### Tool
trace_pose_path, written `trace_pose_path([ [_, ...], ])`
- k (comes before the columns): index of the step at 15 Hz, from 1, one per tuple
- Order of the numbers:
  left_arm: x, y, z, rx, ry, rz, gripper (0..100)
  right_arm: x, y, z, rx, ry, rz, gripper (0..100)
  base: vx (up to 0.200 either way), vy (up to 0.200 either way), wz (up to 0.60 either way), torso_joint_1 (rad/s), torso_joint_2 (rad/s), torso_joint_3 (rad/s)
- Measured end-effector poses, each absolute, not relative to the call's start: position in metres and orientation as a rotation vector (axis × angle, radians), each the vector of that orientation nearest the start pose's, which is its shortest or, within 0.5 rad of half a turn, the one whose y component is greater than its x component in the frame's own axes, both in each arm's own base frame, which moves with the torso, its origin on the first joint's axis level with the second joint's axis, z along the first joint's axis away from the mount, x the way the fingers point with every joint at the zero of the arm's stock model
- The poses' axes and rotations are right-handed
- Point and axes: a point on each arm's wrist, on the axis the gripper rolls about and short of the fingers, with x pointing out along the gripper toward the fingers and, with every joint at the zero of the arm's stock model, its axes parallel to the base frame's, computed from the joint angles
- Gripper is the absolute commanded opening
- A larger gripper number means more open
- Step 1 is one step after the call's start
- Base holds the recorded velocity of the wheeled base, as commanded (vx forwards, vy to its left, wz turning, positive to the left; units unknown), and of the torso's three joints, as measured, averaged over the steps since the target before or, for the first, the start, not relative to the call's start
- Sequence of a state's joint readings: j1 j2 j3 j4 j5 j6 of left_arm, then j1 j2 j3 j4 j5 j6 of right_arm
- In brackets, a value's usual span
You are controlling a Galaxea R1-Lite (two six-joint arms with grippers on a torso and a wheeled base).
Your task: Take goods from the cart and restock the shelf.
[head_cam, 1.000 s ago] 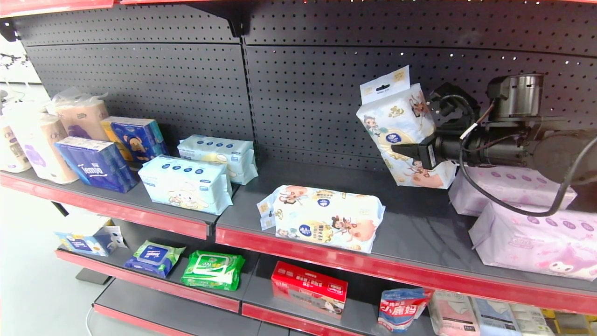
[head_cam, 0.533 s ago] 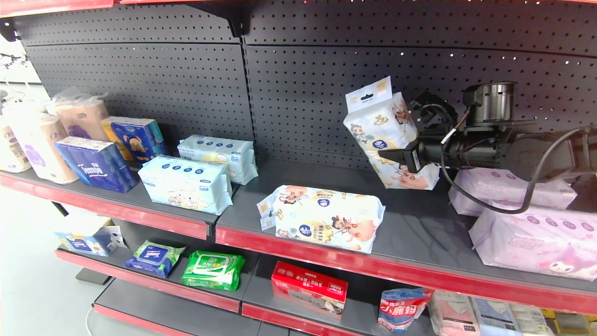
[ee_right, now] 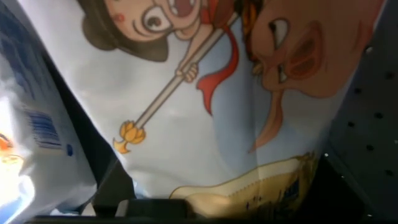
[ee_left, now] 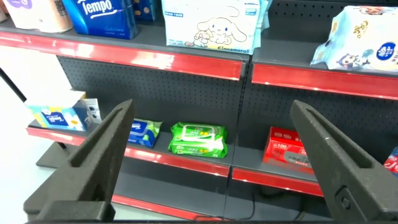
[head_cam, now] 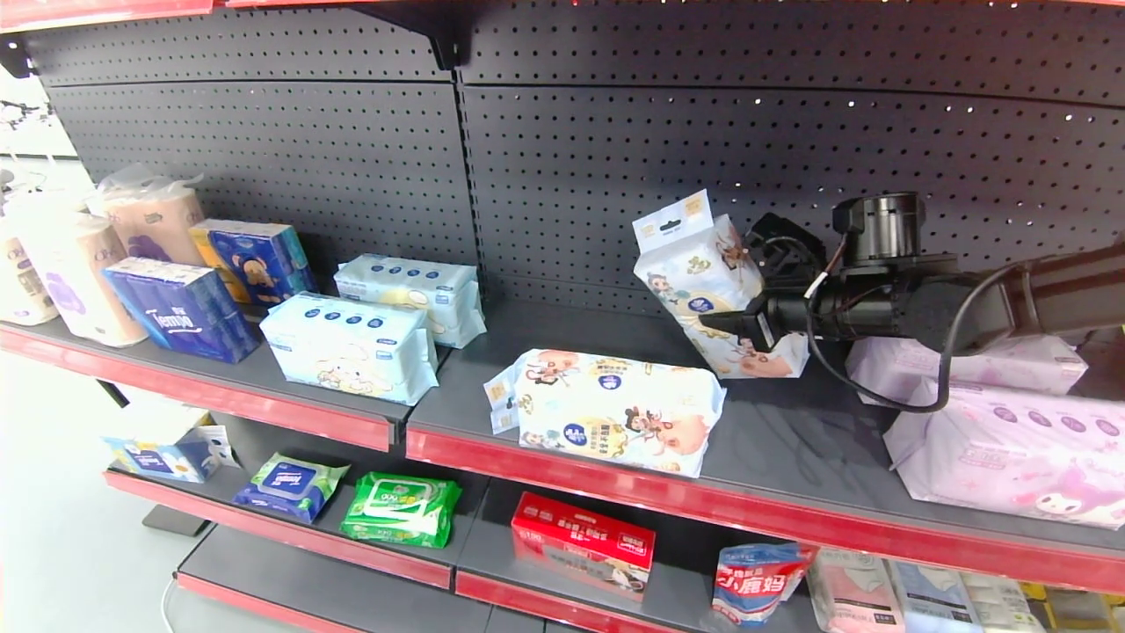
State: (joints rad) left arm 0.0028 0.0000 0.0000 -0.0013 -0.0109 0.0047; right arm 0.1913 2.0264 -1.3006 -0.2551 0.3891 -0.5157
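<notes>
Grey shelf, head view: a dark metal shelf [head_cam: 791,440] with a red lip and a pegboard [head_cam: 571,149] back is seen, stocked with tissue packs.
Pack, head view: a cartoon-print pack [head_cam: 703,281] is gripped by the right hand [head_cam: 747,323], tilted, low over the shelf's rear, behind a matching pack [head_cam: 615,409] laid at the front; contact with the shelf cannot be told.
Progress: placing is judged nearly done; setting down, release and probably further goods are left.
Room, head view: pale floor [head_cam: 53,527] is seen beside the shelving.
Left hand, left wrist view: the left hand [ee_left: 211,106] is held wide and empty, facing lower shelves where green wipes [ee_left: 198,138] and a red box [ee_left: 287,148] lie.
Pack, right wrist view: the pack's print is seen close up, clamped, with pegboard beside it.
</notes>
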Motion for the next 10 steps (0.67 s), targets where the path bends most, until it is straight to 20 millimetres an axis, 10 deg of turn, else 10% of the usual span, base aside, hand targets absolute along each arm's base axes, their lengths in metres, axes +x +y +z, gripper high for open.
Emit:
trace_pose_path([
  [10, -0.0228, -0.0003, 0.0755, 0.005, 0.0, -0.008, 100, 0.4008, 0.0852, 0.1542, -0.442, 0.372, 0.703, 0, 0.0, 0.0, 0.0, 0.0, 0.0, 0.0],
])
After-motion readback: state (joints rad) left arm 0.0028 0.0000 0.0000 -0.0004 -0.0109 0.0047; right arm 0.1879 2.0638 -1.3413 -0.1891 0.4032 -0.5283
